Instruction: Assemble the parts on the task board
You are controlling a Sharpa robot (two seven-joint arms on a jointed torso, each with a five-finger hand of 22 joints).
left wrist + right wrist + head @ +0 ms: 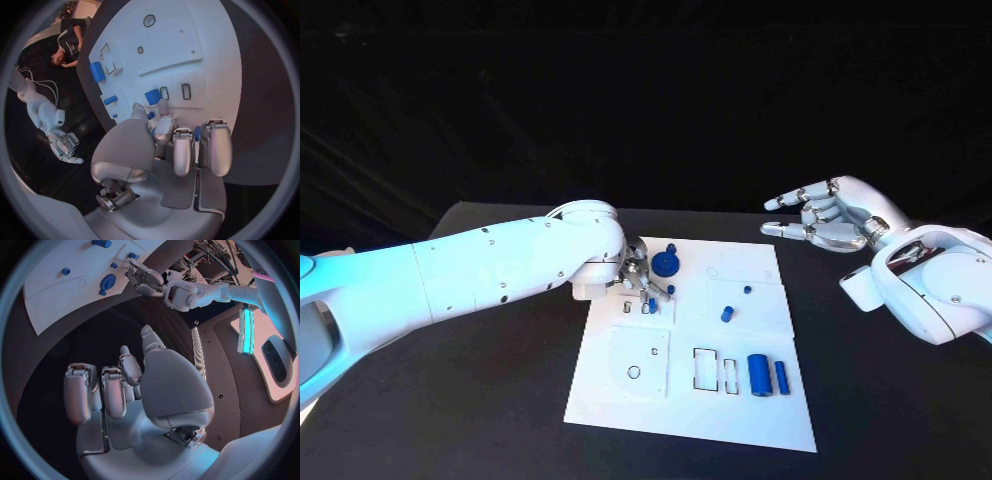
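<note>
The left silver hand (636, 277) pinches a small blue peg (652, 304) over the flat white task board (747, 415), apparently mid-insertion. Next, it likely needs careful alignment with a slot. The right silver hand (822, 216) hovers released above the black worktop (444, 400).

Fingertips and small parts hard to read

In the head view the left hand (635, 277) covers part of the task board (689, 400), and its fingertips hide most of a small blue part (652, 305), so I cannot tell whether they grip it. In the left wrist view the fingers (164, 131) cover another blue piece (197, 133). The right wrist view cuts the board off at its rim, but the small blue pegs (65, 271) there are plain to see.
</note>
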